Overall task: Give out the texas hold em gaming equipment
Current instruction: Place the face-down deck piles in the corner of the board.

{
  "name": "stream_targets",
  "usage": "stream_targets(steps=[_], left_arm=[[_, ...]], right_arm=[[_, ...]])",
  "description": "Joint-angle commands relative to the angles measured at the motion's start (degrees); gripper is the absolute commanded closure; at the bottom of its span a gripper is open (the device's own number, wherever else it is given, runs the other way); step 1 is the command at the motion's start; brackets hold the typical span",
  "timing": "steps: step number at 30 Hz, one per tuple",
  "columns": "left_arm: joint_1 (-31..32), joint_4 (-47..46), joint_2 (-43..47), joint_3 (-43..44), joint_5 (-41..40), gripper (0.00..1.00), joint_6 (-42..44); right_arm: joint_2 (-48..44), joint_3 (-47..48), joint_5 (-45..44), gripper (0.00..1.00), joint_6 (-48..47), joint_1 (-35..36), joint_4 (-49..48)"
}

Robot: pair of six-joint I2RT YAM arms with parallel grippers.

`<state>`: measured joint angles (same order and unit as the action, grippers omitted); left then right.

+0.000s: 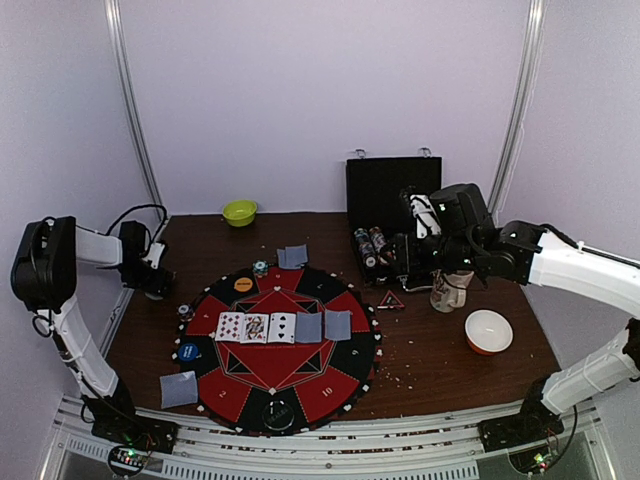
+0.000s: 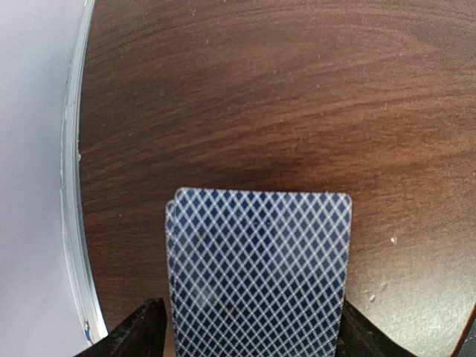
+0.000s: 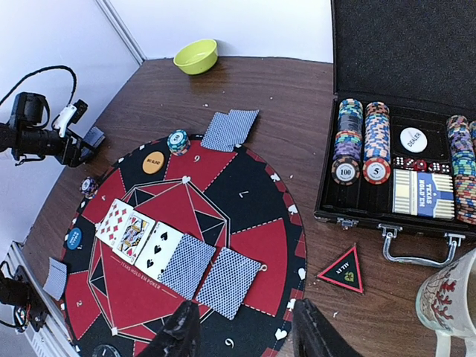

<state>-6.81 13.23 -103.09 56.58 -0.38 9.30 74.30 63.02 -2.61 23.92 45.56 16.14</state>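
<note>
Left gripper (image 2: pixel 249 331) flanks two overlapped blue-backed cards (image 2: pixel 260 268).

Top camera looks down from behind at the table (image 1: pixel 480 370). Left wrist camera sits close over cards (image 2: pixel 256 275). Right wrist camera, higher, also sees the mat (image 3: pixel 245 197).
</note>
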Motion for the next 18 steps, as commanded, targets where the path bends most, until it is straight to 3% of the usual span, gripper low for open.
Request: stream_targets(steps=[1, 4, 6, 14, 16, 17, 18], left_arm=[[0.1, 3.4, -3.3, -0.5, 1.6, 0.2, 0.5], [0.2, 3.7, -1.3, -0.2, 2.2, 0.14, 0.0], [0.2, 3.1, 1.6, -0.6, 2.2, 0.02, 0.6], [1.9, 2.9, 12.7, 2.4, 2.0, 0.02, -1.6], [2.0, 1.0, 17.5, 2.1, 4.6, 0.02, -3.2], [2.0, -1.8, 20.1, 1.1, 6.5, 0.02, -3.8], [2.0, -4.8, 23.1, -0.4, 8.0, 0.02, -4.3]], right_arm=[[-1.2, 0.5, -2.1, 0.56, -1.1, -0.1, 0.2], [-1.5, 1.1, -1.4, 0.54, -1.7, -0.2, 0.6], [-1.6, 1.4, -1.1, 0.52, -2.3, -0.3, 0.9], [-2.4, 5.9, -2.6, 0.44, -6.8, -6.0, 2.7], [-4.2, 5.2, -3.7, 0.34, -8.3, -9.6, 1.5], [-5.3, 4.5, -4.4, 0.23, -9.1, -12.0, 0.8], [-6.5, 3.3, -5.2, 0.04, -10.1, -14.5, -0.6]])
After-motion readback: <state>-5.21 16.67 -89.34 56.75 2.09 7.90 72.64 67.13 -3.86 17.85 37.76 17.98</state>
